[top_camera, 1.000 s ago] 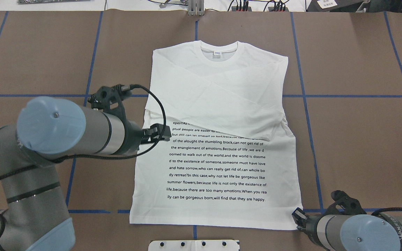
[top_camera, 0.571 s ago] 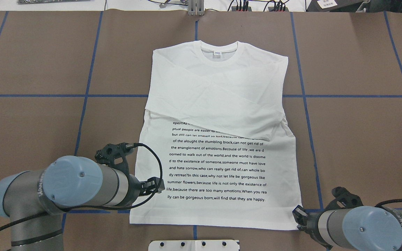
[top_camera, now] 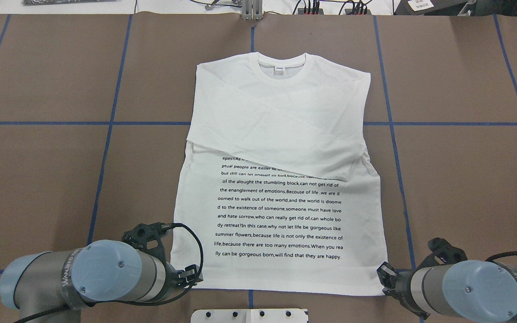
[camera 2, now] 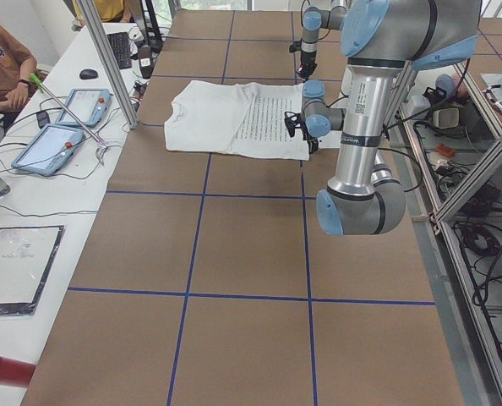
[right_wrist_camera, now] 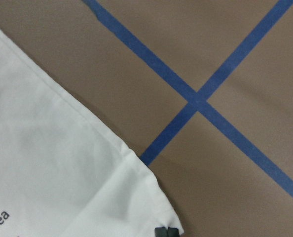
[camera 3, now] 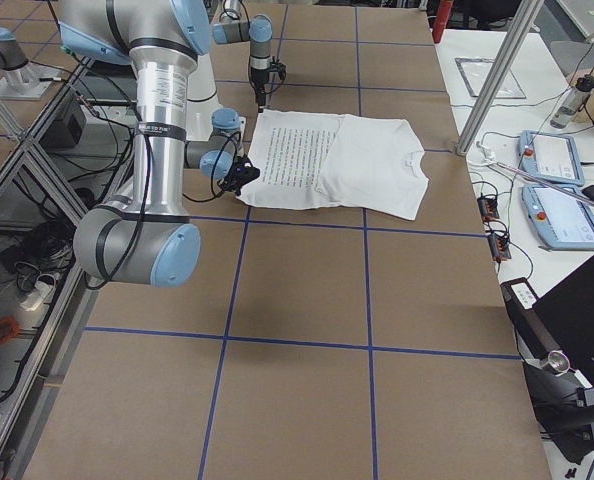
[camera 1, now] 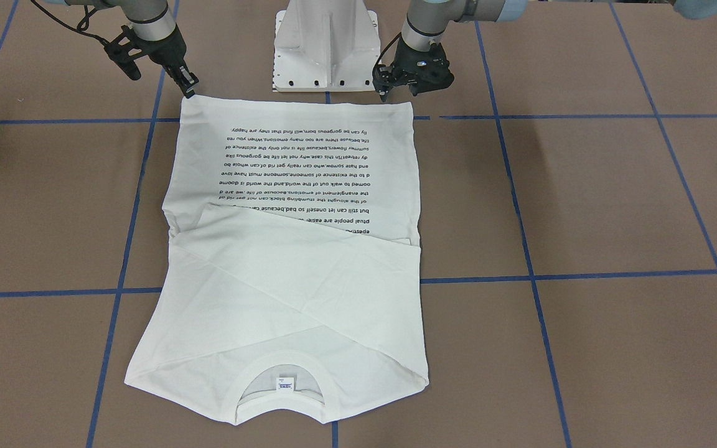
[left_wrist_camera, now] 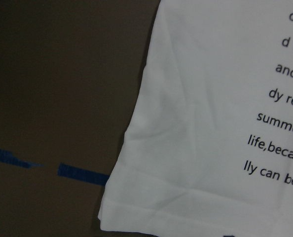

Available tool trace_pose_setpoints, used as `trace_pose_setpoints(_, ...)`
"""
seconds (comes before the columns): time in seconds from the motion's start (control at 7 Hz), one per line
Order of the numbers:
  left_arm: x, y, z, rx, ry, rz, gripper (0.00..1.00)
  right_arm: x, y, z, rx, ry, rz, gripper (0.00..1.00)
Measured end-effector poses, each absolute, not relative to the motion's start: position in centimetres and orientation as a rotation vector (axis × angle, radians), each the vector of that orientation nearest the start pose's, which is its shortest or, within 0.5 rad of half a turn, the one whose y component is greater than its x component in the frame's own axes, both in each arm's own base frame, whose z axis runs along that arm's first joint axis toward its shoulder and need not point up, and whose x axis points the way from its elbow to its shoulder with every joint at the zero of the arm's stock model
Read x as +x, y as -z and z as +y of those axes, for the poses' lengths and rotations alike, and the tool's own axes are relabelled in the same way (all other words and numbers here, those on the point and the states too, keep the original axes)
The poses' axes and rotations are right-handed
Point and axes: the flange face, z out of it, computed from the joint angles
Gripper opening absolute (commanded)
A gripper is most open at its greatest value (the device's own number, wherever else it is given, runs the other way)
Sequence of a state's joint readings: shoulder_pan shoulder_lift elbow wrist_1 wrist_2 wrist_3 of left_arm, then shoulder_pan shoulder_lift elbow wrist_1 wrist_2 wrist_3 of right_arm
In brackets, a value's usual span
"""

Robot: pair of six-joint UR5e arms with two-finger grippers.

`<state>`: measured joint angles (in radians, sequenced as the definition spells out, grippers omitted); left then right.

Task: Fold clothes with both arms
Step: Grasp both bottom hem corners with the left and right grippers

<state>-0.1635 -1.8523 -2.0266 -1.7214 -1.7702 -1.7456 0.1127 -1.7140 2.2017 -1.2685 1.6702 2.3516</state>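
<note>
Two grippers, one shirt (top_camera: 281, 134). Since a second ago the left gripper (top_camera: 193, 273) has dropped from the shirt's left edge to its near-left hem corner; it's open. The right gripper (top_camera: 382, 273) hasn't budged from the near-right corner, tips pinched together. Shirt's flat on the table (top_camera: 456, 179), centred, collar far. Last line reads "will find that they are happy."; neck label (top_camera: 279, 68) too tiny.
</note>
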Motion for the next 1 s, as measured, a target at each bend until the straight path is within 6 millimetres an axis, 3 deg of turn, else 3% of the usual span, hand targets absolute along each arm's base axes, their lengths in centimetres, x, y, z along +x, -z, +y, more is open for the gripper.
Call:
trace_pose_setpoints(0.43,52.8,-30.2,-20.0,-0.193,0.227,0.86,0.58,-40.9,-39.8,-17.2,-0.358,-0.808,-0.737,0.0)
trace_pose_setpoints(0.71,53.1,-30.8,-20.1,-0.186,0.232,0.847,0.23,-40.9,-39.8,-17.3,-0.356,-0.811,-0.739,0.0)
trace_pose_setpoints(0.86,53.1,-30.9,-20.2,-0.184,0.234,0.842,0.17,-40.8,-39.8,-17.4,-0.355,-0.812,-0.739,0.0)
trace_pose_setpoints(1.0,53.1,-31.1,-20.2,-0.182,0.237,0.83,0.0,-40.7,-39.7,-17.4,-0.355,-0.812,-0.74,0.0)
